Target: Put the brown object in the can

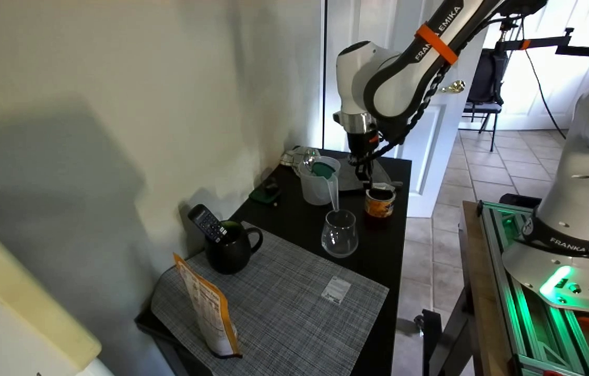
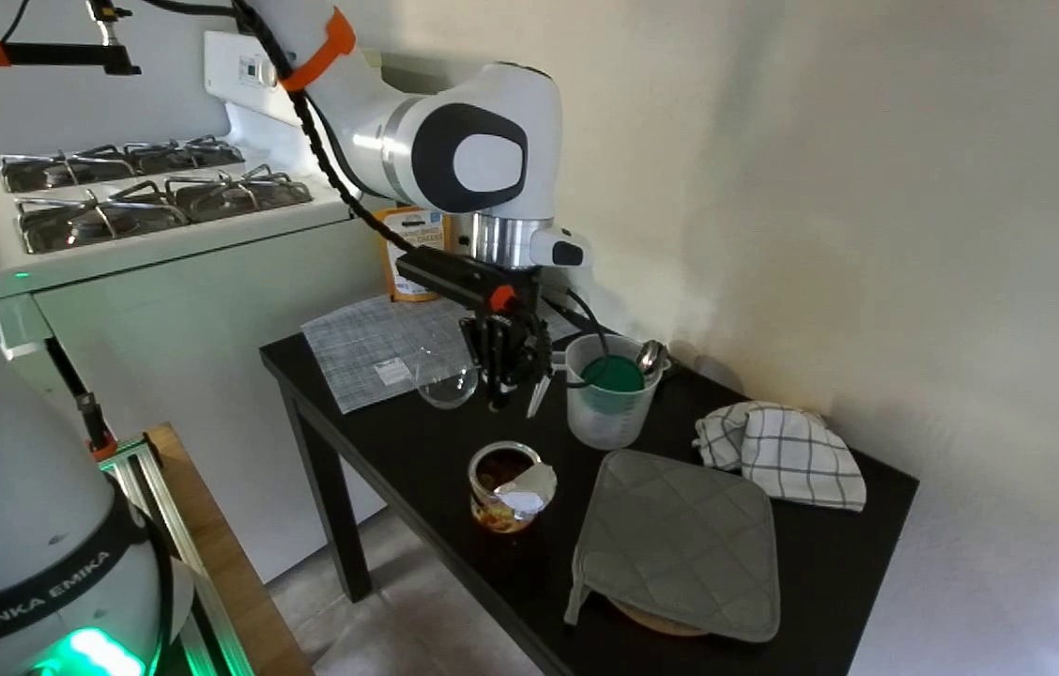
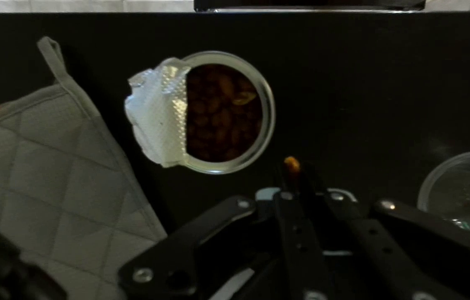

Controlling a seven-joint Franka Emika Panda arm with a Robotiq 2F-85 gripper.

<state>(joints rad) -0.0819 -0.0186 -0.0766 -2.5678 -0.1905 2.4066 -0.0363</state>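
On the table (image 3: 364, 91), in wrist view, the can (image 3: 268, 112) stood at ten o'clock from the fingers (image 3: 291, 212) gripping the brown object (image 3: 292, 163).

A pale, softly shadowed wall (image 1: 211, 115) runs along one long edge of the black table (image 1: 384, 243); tiled floor (image 1: 435, 230) lies past the opposite edge. Beyond one short edge stands a white door (image 1: 370, 23); well past the corner away from the wall, a dark chair (image 1: 484, 86) before brightly lit white panelling (image 1: 527, 99). Off the other short edge is a white stove (image 2: 182, 314).
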